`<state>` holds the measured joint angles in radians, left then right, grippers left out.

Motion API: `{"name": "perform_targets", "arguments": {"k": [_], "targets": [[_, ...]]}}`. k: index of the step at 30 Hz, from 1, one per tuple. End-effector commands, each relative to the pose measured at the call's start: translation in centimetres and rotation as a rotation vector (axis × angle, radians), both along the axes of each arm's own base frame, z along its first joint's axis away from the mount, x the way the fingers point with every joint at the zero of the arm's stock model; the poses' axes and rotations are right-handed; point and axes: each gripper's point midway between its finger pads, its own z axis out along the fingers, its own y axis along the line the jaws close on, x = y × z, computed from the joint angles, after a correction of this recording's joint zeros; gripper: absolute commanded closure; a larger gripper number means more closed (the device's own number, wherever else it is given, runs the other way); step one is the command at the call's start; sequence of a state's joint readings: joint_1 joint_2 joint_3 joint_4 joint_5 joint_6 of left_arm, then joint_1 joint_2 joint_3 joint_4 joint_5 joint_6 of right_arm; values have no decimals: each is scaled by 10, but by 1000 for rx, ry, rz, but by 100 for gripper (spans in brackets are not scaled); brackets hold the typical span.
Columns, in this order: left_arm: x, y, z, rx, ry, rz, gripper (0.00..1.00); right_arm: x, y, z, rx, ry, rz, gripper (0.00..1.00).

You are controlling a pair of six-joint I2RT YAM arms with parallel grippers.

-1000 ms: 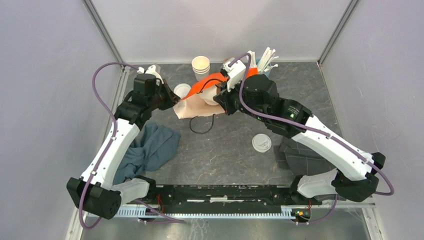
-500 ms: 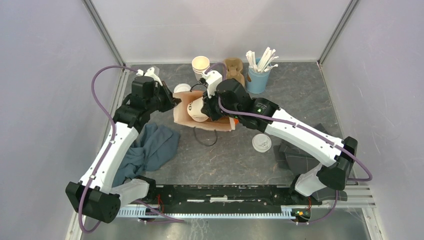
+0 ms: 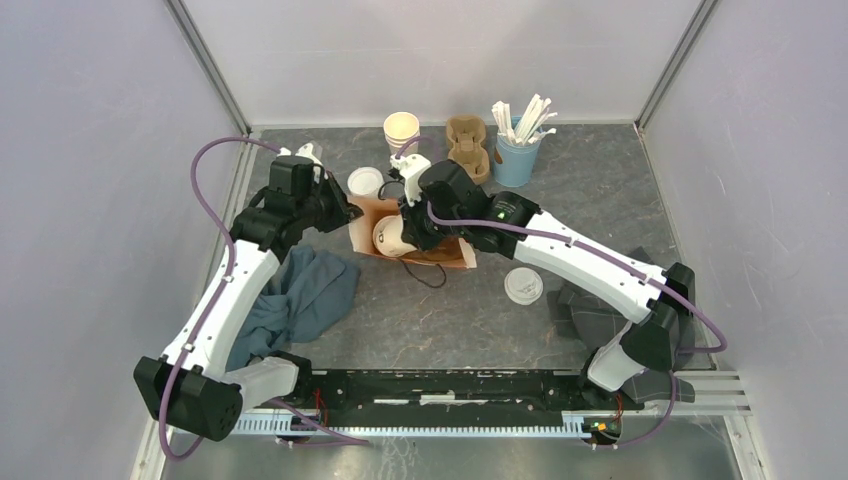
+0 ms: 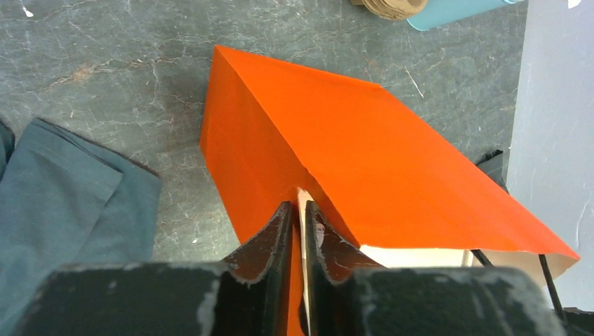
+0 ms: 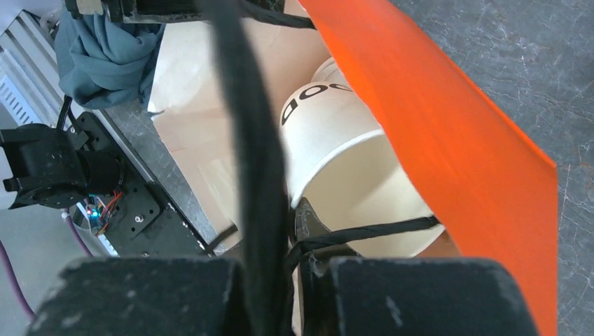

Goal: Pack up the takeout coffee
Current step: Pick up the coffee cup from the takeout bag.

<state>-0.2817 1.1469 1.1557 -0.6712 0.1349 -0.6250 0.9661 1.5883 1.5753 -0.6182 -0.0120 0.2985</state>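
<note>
The orange bag point(image 3: 448, 253), lifted a second ago, now lies on its side near the middle of the counter's back edge, and a cup point(image 3: 390, 237) lies in its open mouth. From above, the left tool point(image 3: 345, 212) is at the bag's left rim and the right tool point(image 3: 408, 230) at the cup. A white lid lies right of centre.

The left wrist view shows the left tool point(image 4: 299, 224) narrow, pinching the bag's point(image 4: 364, 154) paper edge, beside a grey cloth point(image 4: 63, 189).

The right wrist view shows the cup point(image 5: 343, 161) on its side under the orange wall point(image 5: 448, 140). A black cord handle point(image 5: 245, 140) runs across the right tool point(image 5: 298, 224), which is closed.
</note>
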Motion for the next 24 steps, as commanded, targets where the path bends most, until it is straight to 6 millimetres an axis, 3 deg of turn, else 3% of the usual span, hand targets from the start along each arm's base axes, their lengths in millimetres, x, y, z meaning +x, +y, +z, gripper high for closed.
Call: {"name": "perform_targets", "arguments": {"k": [1,5,9,13,17,21,24], "targets": [[1,-10,22,-71,-42,-19,79,4,7,33,71,-51,27,88],[2,-9,28,-61,-60,-28,63,2,8,32,103,-30,14,86],[2,-3,26,-25,-58,-17,41,2,8,29,138,-18,1,87],[0,0,24,0,-55,-24,33,5,4,31,137,-39,-20,86],[0,-1,23,4,-54,-31,32,7,1,31,160,-47,-45,76],[1,-3,24,0,-49,-40,37,6,1,32,172,-38,-56,58],[2,-4,25,-1,-48,-44,48,7,0,34,187,-42,-71,51]]}}
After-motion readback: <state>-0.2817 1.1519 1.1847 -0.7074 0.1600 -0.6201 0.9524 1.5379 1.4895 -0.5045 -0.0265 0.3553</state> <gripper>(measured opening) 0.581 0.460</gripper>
